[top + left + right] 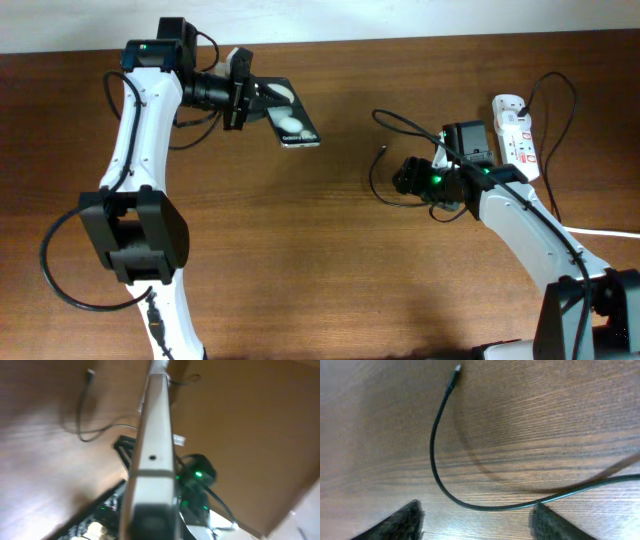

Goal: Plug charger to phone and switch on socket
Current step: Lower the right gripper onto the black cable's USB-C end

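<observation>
My left gripper [243, 92] is shut on one long side of the black phone [287, 112] and holds it off the table at the back left. In the left wrist view the phone shows edge-on [152, 435]. The charger's thin black cable [375, 180] curls on the table, and its plug tip [385, 150] lies free. My right gripper [405, 178] is open and low over the cable. In the right wrist view the cable [485, 507] runs between the two fingers [477, 525], with the tip [455, 372] ahead. The white socket [517, 135] lies at the far right.
The socket's thick white cord [600, 232] runs off the right edge. The charger cable [560, 90] loops up from the socket. The right arm [197, 474] with a green light shows beyond the phone in the left wrist view. Brown wood table [320, 260].
</observation>
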`<state>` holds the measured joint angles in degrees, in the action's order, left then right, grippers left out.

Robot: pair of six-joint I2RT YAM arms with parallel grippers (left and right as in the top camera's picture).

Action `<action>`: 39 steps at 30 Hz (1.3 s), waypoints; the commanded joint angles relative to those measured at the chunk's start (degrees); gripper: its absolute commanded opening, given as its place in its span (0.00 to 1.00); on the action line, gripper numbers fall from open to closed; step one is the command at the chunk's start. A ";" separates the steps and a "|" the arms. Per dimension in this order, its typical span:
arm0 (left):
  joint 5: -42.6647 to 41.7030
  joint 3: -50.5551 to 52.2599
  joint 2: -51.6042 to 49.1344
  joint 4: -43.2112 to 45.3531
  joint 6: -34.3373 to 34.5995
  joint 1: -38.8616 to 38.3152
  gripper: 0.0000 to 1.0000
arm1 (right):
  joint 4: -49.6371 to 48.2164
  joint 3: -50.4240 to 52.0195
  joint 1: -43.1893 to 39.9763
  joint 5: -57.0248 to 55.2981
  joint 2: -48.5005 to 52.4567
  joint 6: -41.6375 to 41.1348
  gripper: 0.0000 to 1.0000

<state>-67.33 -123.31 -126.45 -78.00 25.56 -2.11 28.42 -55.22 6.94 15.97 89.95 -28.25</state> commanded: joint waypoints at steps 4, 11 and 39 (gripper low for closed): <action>2.45 -0.48 -0.17 -0.20 -1.86 0.04 0.00 | 2.43 -5.90 -0.15 0.50 0.13 -2.27 0.61; 2.47 -0.48 -0.17 -1.62 -1.84 0.02 0.00 | 9.64 -18.86 1.84 1.57 9.70 -6.82 0.49; 2.25 -0.48 -0.17 -2.67 -1.20 0.04 0.00 | -1.90 -23.80 5.16 1.70 29.70 -22.03 0.31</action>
<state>-63.35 -123.31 -126.45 -80.55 24.84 -2.13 26.89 -77.91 11.68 19.31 119.11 -49.78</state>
